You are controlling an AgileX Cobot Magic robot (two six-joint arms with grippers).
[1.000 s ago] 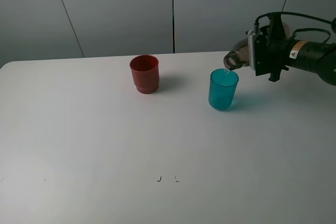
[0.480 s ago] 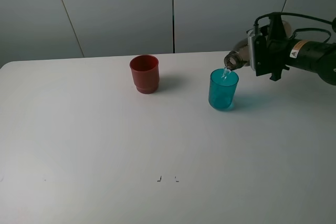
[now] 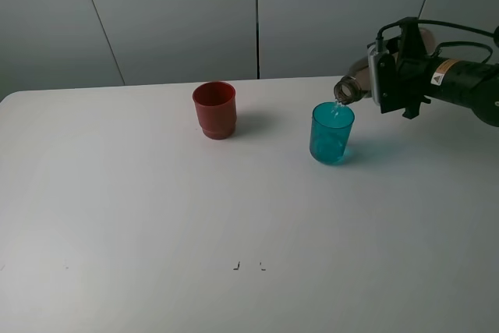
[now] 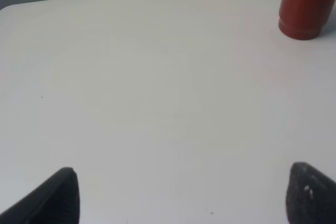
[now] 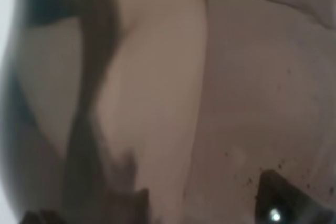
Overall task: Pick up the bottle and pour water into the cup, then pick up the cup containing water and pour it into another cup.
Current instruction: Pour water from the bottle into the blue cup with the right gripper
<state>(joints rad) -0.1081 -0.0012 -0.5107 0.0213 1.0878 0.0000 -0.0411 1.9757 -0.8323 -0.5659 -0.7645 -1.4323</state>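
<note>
The smoky grey-brown bottle [image 3: 351,87] is tipped nearly level, its mouth just above the rim of the teal cup [image 3: 331,134]. A thin stream of water falls from it into that cup. My right gripper [image 3: 377,77] is shut on the bottle's body, which hides behind the gripper's black block. In the right wrist view the blurred brown bottle [image 5: 157,98] fills the picture. The red cup [image 3: 214,109] stands upright to the left of the teal one, also seen as the red cup [image 4: 307,3]. My left gripper [image 4: 184,195] hangs open over bare table, far from that cup.
The white table [image 3: 156,216] carries only the two cups. Two small dark marks [image 3: 248,266] lie near the front middle. A grey panelled wall [image 3: 179,13] rises behind the table's far edge.
The bottle stays tipped over the teal cup with only a slight shift of its mouth, and water keeps running. The cups have not moved.
</note>
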